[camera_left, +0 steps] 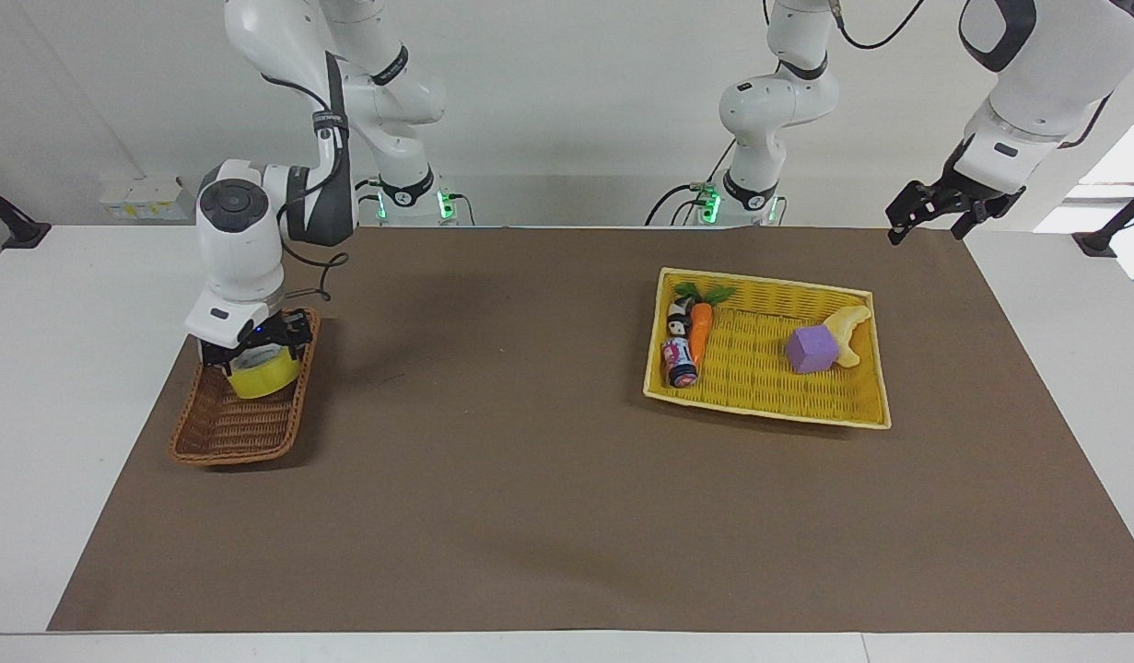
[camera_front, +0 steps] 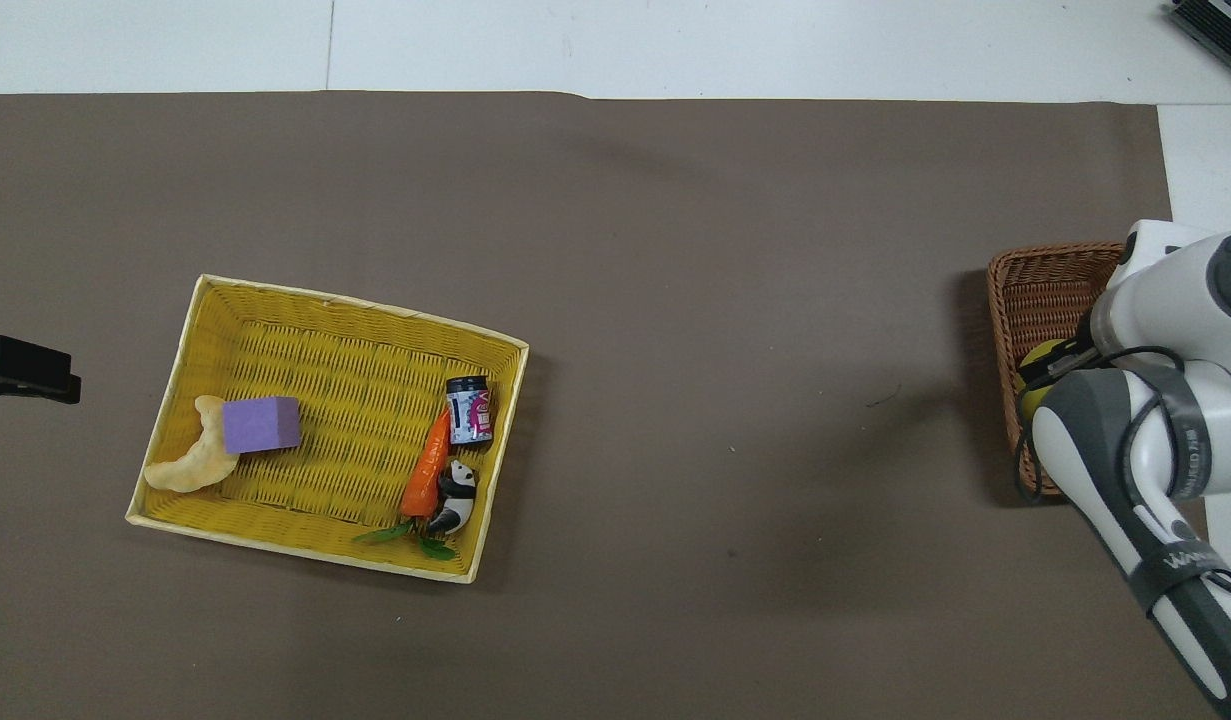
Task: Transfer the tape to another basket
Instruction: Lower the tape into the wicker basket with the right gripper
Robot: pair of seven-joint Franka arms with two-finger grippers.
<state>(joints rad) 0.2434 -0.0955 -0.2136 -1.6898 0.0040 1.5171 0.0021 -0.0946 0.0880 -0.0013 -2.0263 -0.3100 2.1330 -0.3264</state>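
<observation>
Over the basket (camera_left: 239, 425), the right tool (camera_left: 255, 353) is open above the tape (camera_left: 263, 376).

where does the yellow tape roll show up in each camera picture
Facing view: the tape sits under the right gripper, in the brown basket at the picture's left.
Overhead view: only a sliver of tape shows beside the arm, at the right edge.
Shared landmark: the brown basket.
</observation>
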